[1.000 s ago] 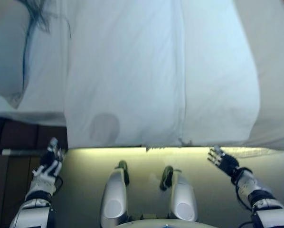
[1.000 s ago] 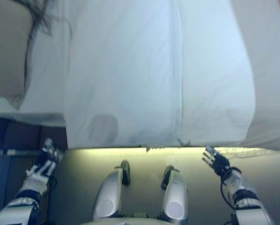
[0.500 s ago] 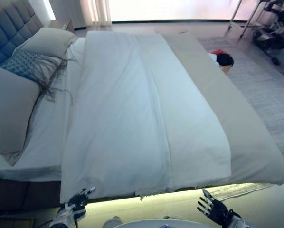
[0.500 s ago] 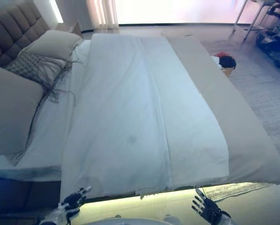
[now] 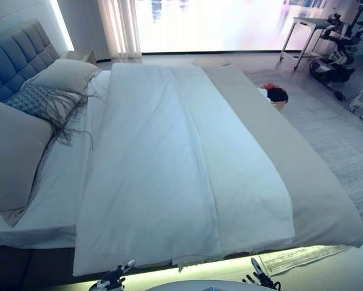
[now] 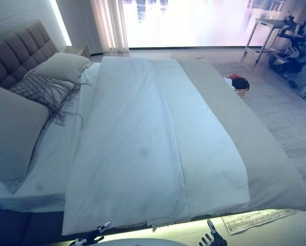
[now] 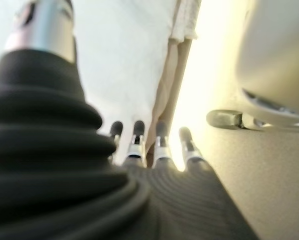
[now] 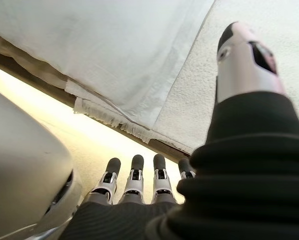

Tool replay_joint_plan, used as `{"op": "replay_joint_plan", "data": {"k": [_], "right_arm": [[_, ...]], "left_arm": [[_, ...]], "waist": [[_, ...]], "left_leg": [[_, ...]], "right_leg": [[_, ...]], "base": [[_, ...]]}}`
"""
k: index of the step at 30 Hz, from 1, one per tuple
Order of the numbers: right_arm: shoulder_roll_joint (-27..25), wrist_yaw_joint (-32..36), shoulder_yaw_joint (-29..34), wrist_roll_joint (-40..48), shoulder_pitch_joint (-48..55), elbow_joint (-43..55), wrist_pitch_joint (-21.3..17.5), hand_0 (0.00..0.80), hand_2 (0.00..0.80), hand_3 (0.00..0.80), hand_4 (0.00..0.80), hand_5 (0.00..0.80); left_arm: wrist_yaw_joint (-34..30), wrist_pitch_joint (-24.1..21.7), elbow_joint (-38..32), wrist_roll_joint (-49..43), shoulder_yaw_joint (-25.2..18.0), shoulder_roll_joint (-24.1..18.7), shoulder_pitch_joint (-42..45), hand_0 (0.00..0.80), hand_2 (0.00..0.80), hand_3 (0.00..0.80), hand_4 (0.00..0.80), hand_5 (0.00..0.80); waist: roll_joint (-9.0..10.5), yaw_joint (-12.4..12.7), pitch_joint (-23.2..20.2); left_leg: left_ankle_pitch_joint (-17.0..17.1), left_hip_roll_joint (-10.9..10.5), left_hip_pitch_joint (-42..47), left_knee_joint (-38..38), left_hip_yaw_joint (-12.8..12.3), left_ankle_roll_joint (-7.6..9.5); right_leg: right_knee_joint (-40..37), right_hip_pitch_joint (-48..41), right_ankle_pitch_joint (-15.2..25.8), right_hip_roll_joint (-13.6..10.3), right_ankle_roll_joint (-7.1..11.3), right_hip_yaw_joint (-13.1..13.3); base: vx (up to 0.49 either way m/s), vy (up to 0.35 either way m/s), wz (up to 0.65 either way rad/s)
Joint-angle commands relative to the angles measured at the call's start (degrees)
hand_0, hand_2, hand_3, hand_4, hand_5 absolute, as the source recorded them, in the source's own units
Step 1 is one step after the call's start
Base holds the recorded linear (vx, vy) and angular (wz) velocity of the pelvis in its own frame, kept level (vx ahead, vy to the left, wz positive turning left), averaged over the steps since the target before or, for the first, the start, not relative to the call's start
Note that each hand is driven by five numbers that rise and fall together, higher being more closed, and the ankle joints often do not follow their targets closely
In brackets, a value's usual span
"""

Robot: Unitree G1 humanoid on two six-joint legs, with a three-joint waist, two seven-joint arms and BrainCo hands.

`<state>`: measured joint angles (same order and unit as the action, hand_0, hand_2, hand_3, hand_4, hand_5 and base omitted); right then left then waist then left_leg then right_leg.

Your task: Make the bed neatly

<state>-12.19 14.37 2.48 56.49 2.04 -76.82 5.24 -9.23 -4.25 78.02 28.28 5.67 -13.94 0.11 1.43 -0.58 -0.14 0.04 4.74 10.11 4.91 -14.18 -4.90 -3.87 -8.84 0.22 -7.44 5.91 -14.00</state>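
The bed's white duvet [image 5: 169, 170] lies spread flat over the mattress, its near edge hanging over the side in front of me. A beige cover [image 5: 309, 182] lies along the foot end at the right. A large grey pillow [image 5: 11, 151], a fringed cushion [image 5: 39, 103] and another pillow [image 5: 63, 73] lie by the headboard [image 5: 11, 51] at the left. My left hand [image 5: 111, 280] and right hand [image 5: 257, 280] show at the bottom edge, below the bed's side, both open and empty. The right wrist view shows straight fingers [image 8: 134, 175] under the duvet's frayed edge [image 8: 109, 117].
A basket with clothes [image 5: 275, 95] stands on a grey rug [image 5: 333, 127] beyond the bed's far right side. A small table [image 5: 303, 36] and equipment stand at the far right. A nightstand [image 5: 81, 56] sits by the headboard. Curtains [image 5: 124, 27] hang at the bright window.
The camera has tilted up, so the whole bed now shows and both hands sit at the bottom edge. Both hands stay open, holding nothing.
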Motion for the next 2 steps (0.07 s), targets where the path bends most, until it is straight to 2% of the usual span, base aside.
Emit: {"op": "replay_joint_plan", "data": {"k": [1, 2], "right_arm": [[0.16, 0.35, 0.99, 1.70, -4.79, -3.70, -1.93, 0.000, 0.000, 0.000, 0.000, 0.000], [0.05, 0.24, 0.88, 1.69, -4.77, -3.63, -1.77, 0.000, 0.000, 0.000, 0.000, 0.000]], "left_arm": [[-0.76, 0.47, 3.51, 1.03, -1.13, 0.57, -3.94, 0.000, 0.000, 0.000, 0.000, 0.000], [-0.31, -0.02, 3.52, 0.90, -1.04, 0.58, -3.83, 0.000, 0.000, 0.000, 0.000, 0.000]], "waist": [[-0.61, 0.51, 1.22], [-0.65, 0.56, 1.17]], "left_leg": [[-0.74, -0.39, -0.80, 0.09, 1.44, 1.50], [-0.80, -0.38, -0.70, 0.09, 1.56, 1.51]], "right_leg": [[-0.63, 0.64, 3.50, -1.25, 1.43, -0.38], [-0.69, 0.50, 3.44, -1.20, 1.42, -0.37]], "base": [[0.000, 0.000, 0.00], [0.000, 0.000, 0.00]]}}
